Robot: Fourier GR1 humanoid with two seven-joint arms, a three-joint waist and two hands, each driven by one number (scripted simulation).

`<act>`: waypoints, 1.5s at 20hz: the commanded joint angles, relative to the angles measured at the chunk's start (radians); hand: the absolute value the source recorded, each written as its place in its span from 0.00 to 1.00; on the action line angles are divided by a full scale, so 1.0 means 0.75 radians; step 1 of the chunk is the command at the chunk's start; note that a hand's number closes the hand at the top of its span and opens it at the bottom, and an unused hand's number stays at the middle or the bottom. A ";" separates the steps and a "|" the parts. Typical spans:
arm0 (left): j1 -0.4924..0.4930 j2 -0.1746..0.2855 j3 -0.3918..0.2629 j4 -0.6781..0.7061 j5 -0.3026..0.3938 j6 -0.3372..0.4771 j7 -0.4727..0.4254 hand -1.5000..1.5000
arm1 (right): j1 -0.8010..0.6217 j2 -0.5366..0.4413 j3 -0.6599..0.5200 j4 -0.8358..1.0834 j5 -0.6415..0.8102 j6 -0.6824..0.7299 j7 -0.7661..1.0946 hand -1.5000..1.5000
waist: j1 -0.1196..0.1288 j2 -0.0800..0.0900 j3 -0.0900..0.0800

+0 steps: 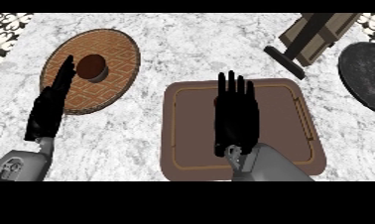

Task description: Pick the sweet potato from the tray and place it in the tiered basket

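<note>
Across the view we see a white marble counter (190, 44) veined in grey. On its left side lies a round woven brown plate (110, 49) patterned with pale diamonds, and near the plate's middle sits a small dark brown round object (92, 66). At the far right we find a tan wooden tiered basket with a black bar (284, 62) at its near end. Patterned tile (11, 25) shows at the far left corner.

Light falls even and soft over the pale marble counter (183, 34), bright all across. The left hand (50, 104) and the right hand (236, 119) read as near-solid black shapes, and a thin shade lines the tray (167, 134) along its left edge.
</note>
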 commanded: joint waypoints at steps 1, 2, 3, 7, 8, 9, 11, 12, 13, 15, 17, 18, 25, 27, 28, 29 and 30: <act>-0.019 -0.014 0.011 0.057 -0.011 -0.017 -0.012 0.50 | 0.035 0.077 -0.008 0.010 0.069 0.115 0.249 0.00 | -0.010 0.002 0.000; 0.034 -0.007 0.006 -0.045 -0.012 -0.004 0.006 0.50 | 0.070 0.082 -0.018 -0.027 0.082 0.123 0.268 0.00 | -0.002 -0.002 0.000; 0.025 -0.009 0.018 0.001 -0.009 -0.026 -0.051 0.50 | 0.049 0.090 -0.045 0.071 0.099 0.094 0.198 0.00 | 0.002 0.003 0.000; -0.046 0.029 0.071 0.014 0.028 -0.080 0.036 0.50 | 0.045 0.125 -0.135 0.097 0.139 0.131 0.162 0.00 | -0.001 0.003 0.000; -0.025 -0.032 0.036 0.029 -0.018 -0.032 -0.022 0.50 | 0.085 0.165 -0.099 0.050 0.165 0.154 0.190 0.00 | -0.005 0.002 0.000; -0.065 -0.010 0.073 0.096 -0.006 -0.059 -0.031 0.50 | 0.100 0.137 -0.129 0.059 0.174 0.133 0.136 0.00 | -0.009 0.004 0.000; -0.014 0.036 0.100 0.021 0.025 -0.105 -0.011 0.50 | 0.073 0.200 -0.158 0.105 0.217 0.126 0.148 0.00 | 0.007 0.002 0.000; -0.061 -0.040 0.070 0.087 -0.026 -0.046 -0.021 0.50 | 0.092 0.185 -0.166 0.084 0.218 0.157 0.108 0.00 | -0.003 0.004 0.000; -0.040 0.002 0.073 0.036 -0.023 -0.080 0.017 0.50 | 0.116 0.169 -0.185 0.062 0.229 0.162 0.096 0.00 | -0.001 0.002 0.001; 0.000 -0.041 0.066 0.064 -0.042 -0.068 -0.068 0.50 | 0.070 0.209 -0.219 0.132 0.221 0.165 0.071 0.00 | 0.006 0.005 0.001; -0.015 -0.069 0.040 -0.031 -0.070 -0.032 0.043 0.50 | 0.077 0.210 -0.213 0.143 0.215 0.149 0.072 0.00 | 0.008 0.003 0.001; -0.036 -0.078 0.053 0.076 -0.061 -0.060 -0.014 0.50 | 0.109 0.187 -0.279 0.226 0.239 0.116 -0.059 0.00 | 0.001 0.006 0.001; -0.009 -0.040 0.125 0.015 -0.073 -0.114 0.003 0.50 | 0.176 0.212 -0.246 0.265 0.245 0.021 -0.048 0.00 | 0.006 0.004 0.001; -0.077 -0.121 0.079 0.067 -0.121 -0.062 0.013 0.50 | 0.115 0.212 -0.303 0.393 0.213 -0.014 -0.092 0.00 | 0.006 0.007 0.001; -0.027 -0.100 0.096 0.049 -0.093 -0.098 -0.008 0.50 | 0.137 0.212 -0.265 0.412 0.165 0.004 -0.081 1.00 | 0.013 0.006 0.001; -0.024 -0.105 0.077 0.007 -0.110 -0.084 -0.002 0.50 | 0.121 0.213 -0.293 0.325 0.105 0.183 -0.045 1.00 | 0.010 0.004 0.001; -0.029 -0.047 0.124 0.036 -0.076 -0.137 -0.015 0.50 | 0.106 0.213 -0.287 0.371 0.085 0.227 -0.124 1.00 | 0.014 0.005 0.001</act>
